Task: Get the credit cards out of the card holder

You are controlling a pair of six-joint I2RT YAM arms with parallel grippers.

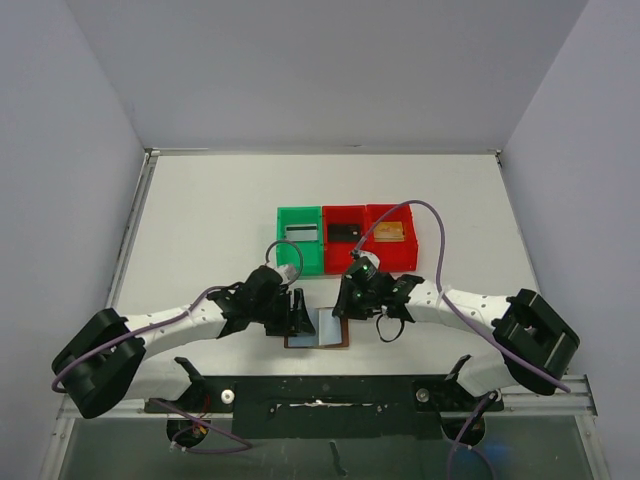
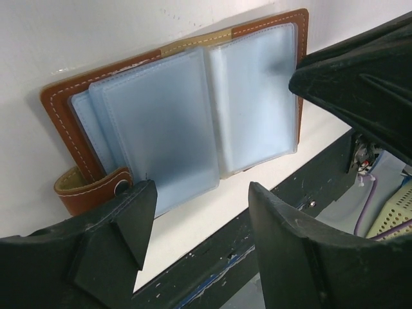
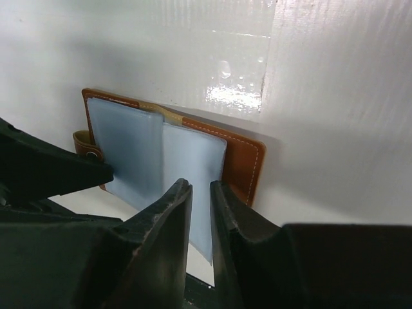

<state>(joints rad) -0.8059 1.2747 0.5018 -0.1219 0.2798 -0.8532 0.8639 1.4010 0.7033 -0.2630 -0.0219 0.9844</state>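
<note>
Brown leather card holder (image 2: 55, 106), one, lies open. Left gripper (image 2: 201, 206) released. Right gripper (image 3: 201, 190) straddles one pale blue sleeve (image 3: 193, 154); grasp cannot be told.

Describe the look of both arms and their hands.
The left arm and right arm are white tubes with bulky black joints. A purple cable loops along each. The left hand and right hand each have two matt black wedge-shaped fingers.
</note>
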